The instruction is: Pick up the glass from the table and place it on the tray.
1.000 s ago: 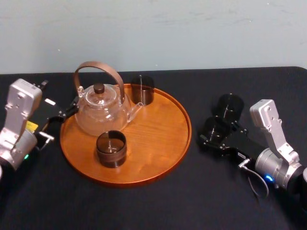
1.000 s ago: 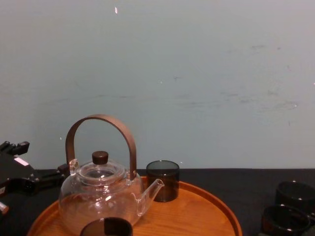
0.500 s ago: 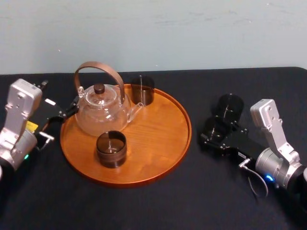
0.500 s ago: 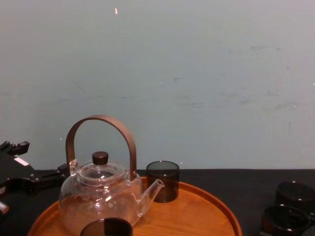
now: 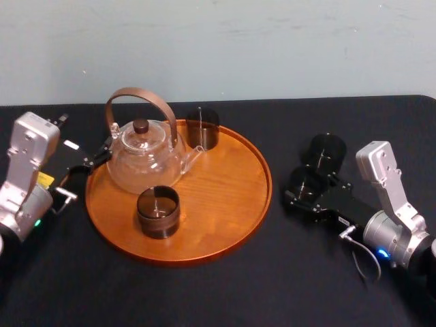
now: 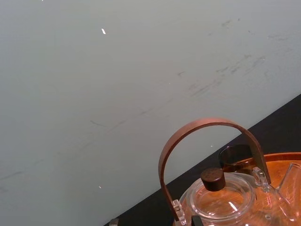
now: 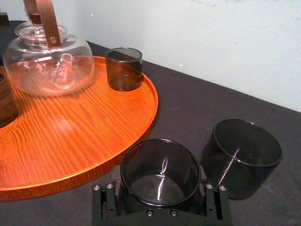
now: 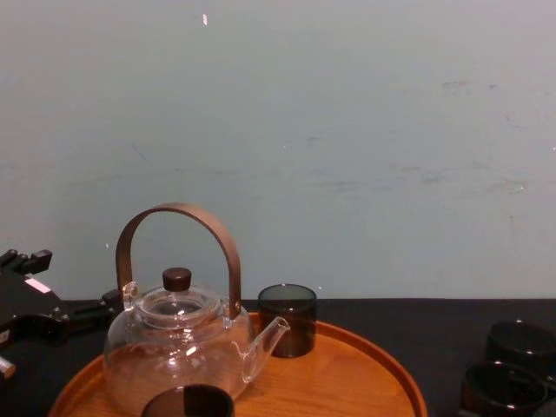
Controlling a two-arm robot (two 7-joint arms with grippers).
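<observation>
Black table [image 5: 204, 293] — right claw [image 5: 304, 191] clasps glass [image 7: 160, 172] beside tray [image 5: 228, 197]; left claw [image 5: 95, 161] idle.

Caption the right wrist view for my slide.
Right gripper clasps a smoked glass on the table beside a second glass, tray behind.

Head overhead, chest low, sharing tray [image 5: 225, 204]

Chest view: the bottom edge cuts off the tray [image 8: 347, 373] and leaves only the rim of its front glass [image 8: 188, 401]; the near glass [image 8: 502, 388] on the counter [image 8: 434, 317] loses its base. Left wrist view: the teapot [image 6: 221, 209] is cut below its lid.
</observation>
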